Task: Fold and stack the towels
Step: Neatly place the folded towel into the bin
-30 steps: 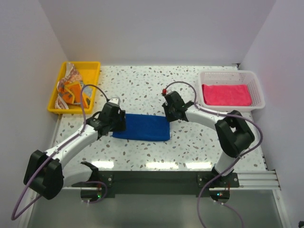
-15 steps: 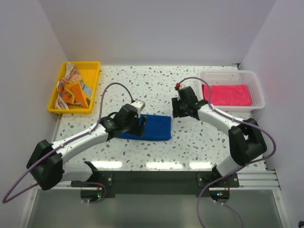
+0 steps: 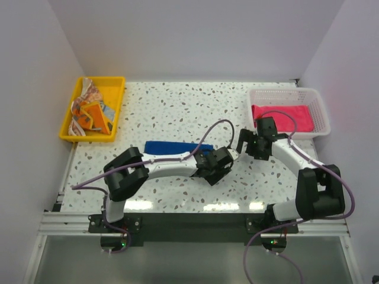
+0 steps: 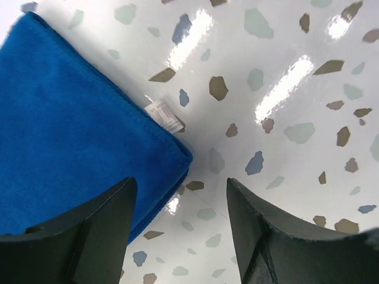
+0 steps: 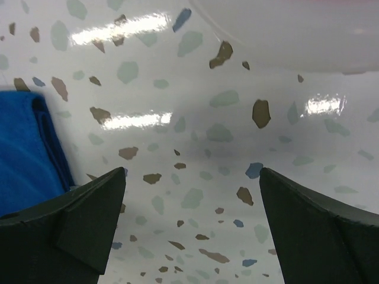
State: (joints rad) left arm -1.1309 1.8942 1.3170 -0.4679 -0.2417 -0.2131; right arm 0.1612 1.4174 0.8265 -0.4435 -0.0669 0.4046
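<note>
Yellow tray (image 3: 109, 89), well to the left of the blue towel (image 3: 169, 147) and farther back, holds the crumpled orange towels (image 3: 89, 112), not yet folded. The blue towel itself lies folded flat on the tabletop (image 3: 177, 106), its long axis running left to right, parallel to the near edge. My left arm is stretched low across in front of it and hides the towel's near edge. The left end effector (image 3: 212, 170) sits at the towel's right end. Through the left wrist camera its jaws stand apart and grip nothing, with the towel's layered corner lying just ahead of them, toward the left finger.

Just right of the towel, and apart from it, the right end effector (image 3: 241, 142) hangs with jaws spread wide and empty. The towel's right edge shows at the left of its own view. Farther right of the towel, the pink towel (image 3: 281, 118) lies folded in the white basket (image 3: 320, 109).

I judge the left arm the nearer one. The corner is right at its fingers, so I'd pinch there and carry the towel rightward toward the pink one.
</note>
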